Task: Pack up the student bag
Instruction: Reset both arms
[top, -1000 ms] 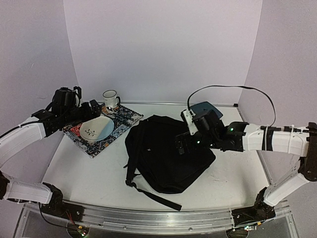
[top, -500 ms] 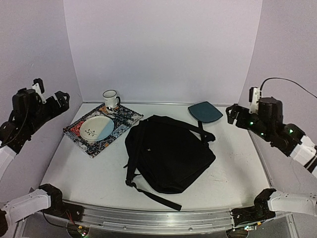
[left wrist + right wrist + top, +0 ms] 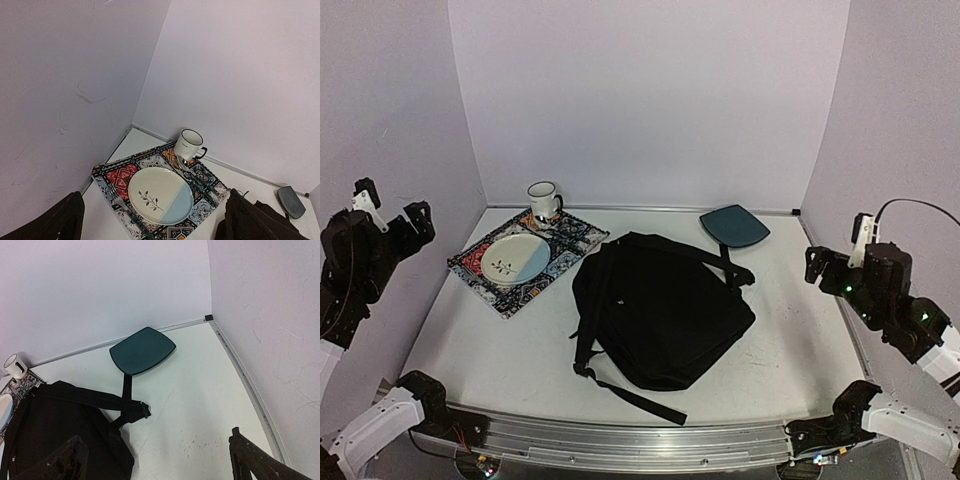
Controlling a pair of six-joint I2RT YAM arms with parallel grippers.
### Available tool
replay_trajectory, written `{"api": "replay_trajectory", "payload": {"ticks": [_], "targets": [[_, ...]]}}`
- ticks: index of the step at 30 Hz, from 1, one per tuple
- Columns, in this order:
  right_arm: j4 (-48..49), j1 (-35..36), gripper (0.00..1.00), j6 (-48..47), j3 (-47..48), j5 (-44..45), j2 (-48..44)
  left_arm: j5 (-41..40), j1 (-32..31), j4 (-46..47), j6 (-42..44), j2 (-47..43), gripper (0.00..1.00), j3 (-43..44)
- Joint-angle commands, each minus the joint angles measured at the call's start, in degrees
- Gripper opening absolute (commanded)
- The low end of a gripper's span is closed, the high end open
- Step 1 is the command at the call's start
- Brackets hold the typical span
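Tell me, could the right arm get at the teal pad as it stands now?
Probably yes: the right claw hangs open, and nothing stands between it and the teal pad.

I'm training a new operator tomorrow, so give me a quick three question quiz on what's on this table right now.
1. True or false: the plate lies on the patterned mat.
2. Which thing lies closest to the teal pad? A) the mug B) the student bag C) the plate
3. What do the left gripper and the right gripper hold?
Key: 1 true; 2 B; 3 nothing, both are open.
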Motion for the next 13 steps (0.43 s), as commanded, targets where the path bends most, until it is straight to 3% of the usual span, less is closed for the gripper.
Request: {"api": "replay_trajectory", "payload": {"ticks": [1, 7, 13], "targets": [[5.0, 0.0, 0.98, -2.8, -2.1, 3.3, -4.8, -1.7, 0.1, 1.7, 2.8, -1.2, 1.00, -0.6], [6.2, 0.0, 0.98, -3.6, -4.6, 4.0, -9.1, -3.1, 0.1, 2.7, 2.9, -5.3, 0.99, -2.4], [6.4, 0.0, 0.98, -3.2, -4.9, 3.6, -7.6, -2.9, 0.1, 3.1, 2.8, -4.6, 0.99, -2.4]]}}
